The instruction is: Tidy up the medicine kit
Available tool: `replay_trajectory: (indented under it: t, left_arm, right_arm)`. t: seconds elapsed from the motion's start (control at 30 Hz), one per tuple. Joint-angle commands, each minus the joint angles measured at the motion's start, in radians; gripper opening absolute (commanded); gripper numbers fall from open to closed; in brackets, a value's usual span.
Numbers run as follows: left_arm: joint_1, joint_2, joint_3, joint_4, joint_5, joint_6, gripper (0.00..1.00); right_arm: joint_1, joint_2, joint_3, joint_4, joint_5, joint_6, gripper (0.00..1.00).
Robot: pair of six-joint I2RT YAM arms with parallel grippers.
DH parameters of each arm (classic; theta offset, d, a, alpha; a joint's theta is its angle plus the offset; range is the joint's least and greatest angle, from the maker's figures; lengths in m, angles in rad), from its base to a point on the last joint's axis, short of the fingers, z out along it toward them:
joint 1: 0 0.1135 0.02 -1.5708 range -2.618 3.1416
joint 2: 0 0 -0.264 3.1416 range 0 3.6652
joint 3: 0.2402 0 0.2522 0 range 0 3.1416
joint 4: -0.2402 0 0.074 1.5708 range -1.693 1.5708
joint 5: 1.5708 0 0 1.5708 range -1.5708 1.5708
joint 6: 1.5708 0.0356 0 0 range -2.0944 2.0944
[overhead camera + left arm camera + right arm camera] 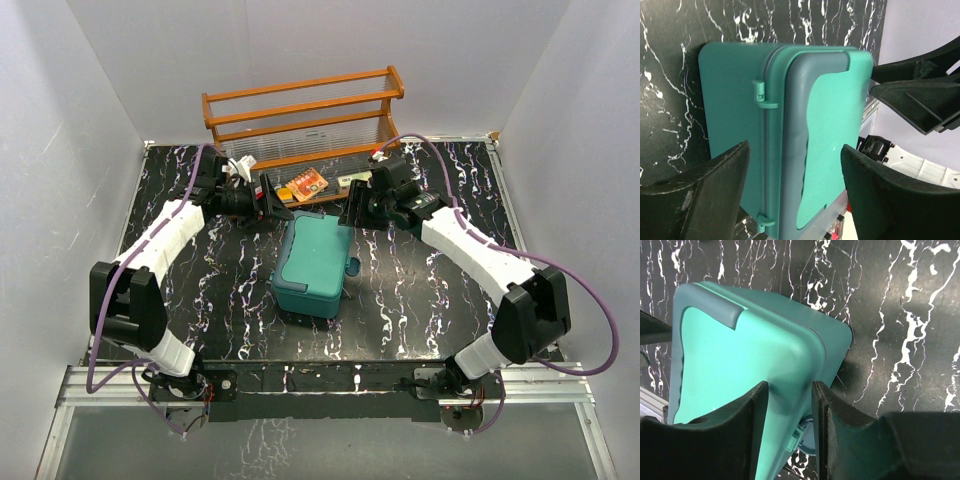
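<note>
Robotics lab, enclosed test cell. Evidence:
- Plain pale wall panels (pixel 70 120) box in table on left, back, right.
- Tabletop (pixel 400 310) w/ black marble-look covering, white veins.
- Aluminium extrusion rail (pixel 100 383) along near edge. Left arm (pixel 150 250) & right arm (pixel 480 250) mounted there, bases side by side.
- Purple cables (pixel 613 335) loop loose from bases up along arms.
- Few objs on top: wooden rack (pixel 300 110) at back, small packs (pixel 305 185) on its lowest shelf, medicine kit (pixel 315 262) mid-table.
</note>
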Motion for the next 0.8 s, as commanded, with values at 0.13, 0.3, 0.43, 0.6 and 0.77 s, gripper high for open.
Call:
replay_trajectory:
  t: [0.13,0.3,0.43,0.6,0.77]
  left_arm:
    - [-0.003,0.001,-0.023,-0.030,0.104,0.048,0.62]
    - [-0.003,0.019,-0.025,-0.011,0.087,0.056,0.53]
    - [-0.003,0.052,0.001,-0.056,0.041,0.078,0.48]
    - [-0.003,0.098,0.057,-0.160,0.003,0.132,0.48]
    - [-0.002,0.085,0.075,-0.206,-0.023,0.146,0.57]
  right_arm:
    - [-0.003,0.010,-0.037,0.022,-0.069,0.002,0.27]
    - [-0.002,0.028,-0.061,0.070,-0.125,0.022,0.21]
    - [-0.002,0.050,-0.075,0.152,-0.187,0.046,0.20]
    - [-0.002,0.037,-0.064,0.158,-0.128,0.087,0.22]
    - [-0.010,-0.093,-0.109,0.150,0.011,0.177,0.45]
